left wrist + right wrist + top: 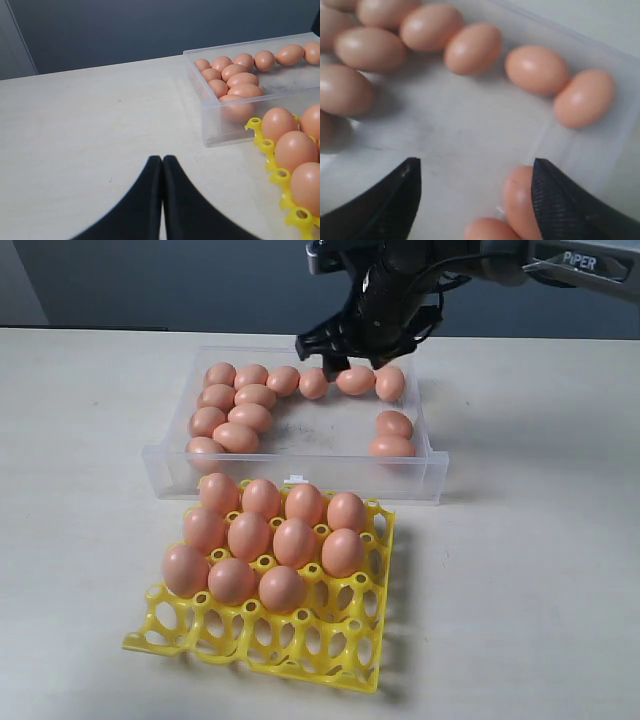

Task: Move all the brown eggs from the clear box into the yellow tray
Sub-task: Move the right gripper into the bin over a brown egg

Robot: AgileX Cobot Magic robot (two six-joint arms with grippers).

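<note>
Several brown eggs [236,437] lie along the left, back and right sides of the clear box [300,472], whose middle floor is bare. Several more eggs [295,540] fill the back rows of the yellow tray [300,640] in front of the box. My right gripper [343,352] hangs open over the back of the box. In the right wrist view it [475,170] has bare floor between its fingers, and one egg [519,197] lies against the inner side of one finger [555,200]. My left gripper [162,159] is shut and empty over the table, to the left of the box [210,125].
The pale tabletop [530,540] stretches around the box and the tray. The tray's front rows of cups [260,635] hold nothing. A small white tab [294,480] sits on the box's front wall, close to the tray's back edge.
</note>
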